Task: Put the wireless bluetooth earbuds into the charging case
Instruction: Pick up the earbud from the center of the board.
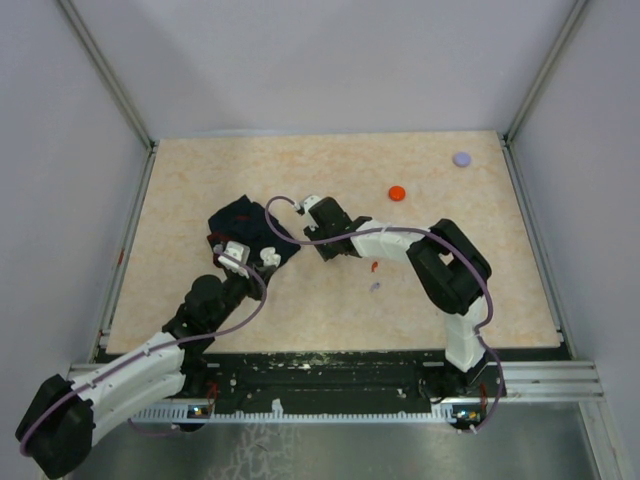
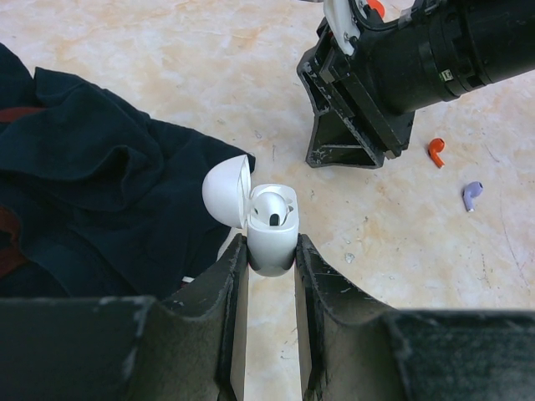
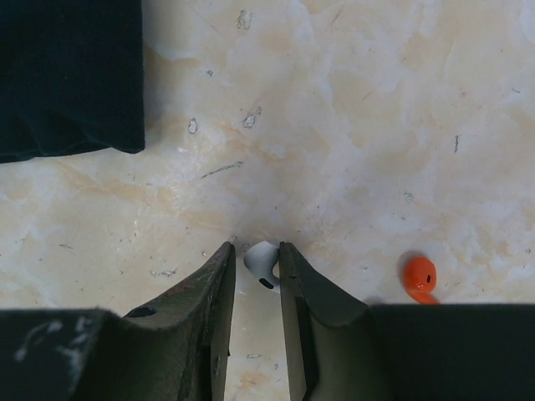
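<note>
Left wrist view shows the left pincer (image 2: 269, 249) clenched on the lower body of the white charging case (image 2: 272, 238). The case is held up above the edge of the dark cloth (image 2: 100, 184) with its lid hinged open to the left. One seated earbud (image 2: 272, 209) occupies a socket; I cannot make out the free socket. In the right wrist view, the right pincer (image 3: 255, 251) is low over the worktop (image 3: 351, 125) and, as far as I can tell, closing on the white earbud (image 3: 261, 266), which lies between the very fingertips. An orange-red earbud (image 3: 418, 278) lies just beside that pincer, with a lavender earbud (image 2: 472, 195) near it, both loose on the worktop. I judge the step in hand to be picking the white earbud up from the worktop. Hazards from here:

- The earbud is small, curved and about to be pinched at the tips only, so it may rotate or spring out during transfer.
- If its stem is misaligned with the socket, pressing down could tilt the case within the left pincer, which holds only its base.
- The open lid narrows the approach from that side, and contact with it may snap it closed.
- A low sweep by the right pincer could scatter the orange-red earbud.
</note>
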